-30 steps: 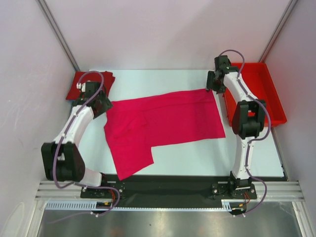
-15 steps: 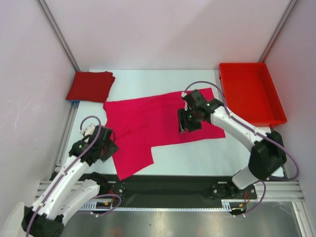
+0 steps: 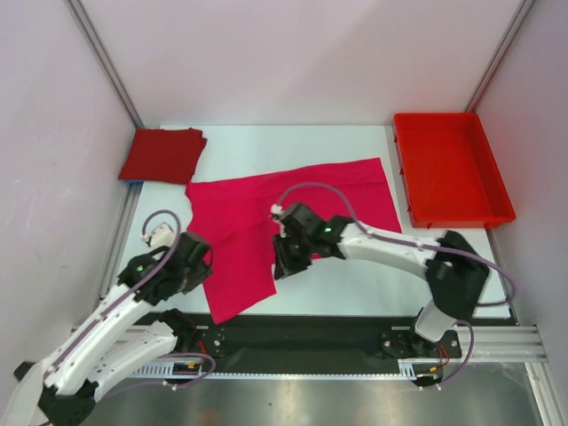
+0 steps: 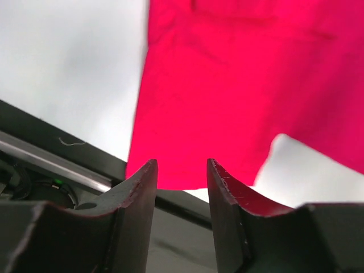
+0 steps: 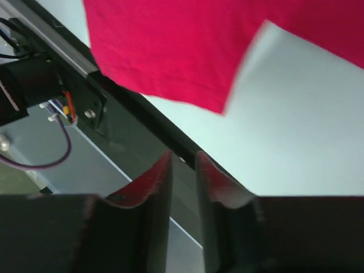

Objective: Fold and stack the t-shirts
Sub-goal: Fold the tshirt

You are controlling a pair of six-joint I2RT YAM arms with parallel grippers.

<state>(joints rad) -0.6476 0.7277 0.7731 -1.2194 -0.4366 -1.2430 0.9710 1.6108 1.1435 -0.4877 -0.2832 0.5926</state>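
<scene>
As the pink t-shirt (image 3: 232,217) lies on the table (image 3: 342,288), the tray (image 3: 448,169) stands beside.

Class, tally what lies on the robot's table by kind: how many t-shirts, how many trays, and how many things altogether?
T-shirts: 2 (magenta-pink t-shirt spread out, crimson t-shirt folded)
Trays: 1 (red plastic tray)
Total: 3

I see the right gripper (image 5: 183,158), fingers a little apart, over the white table top; a pink shirt (image 5: 170,51) corner lies near.
</scene>
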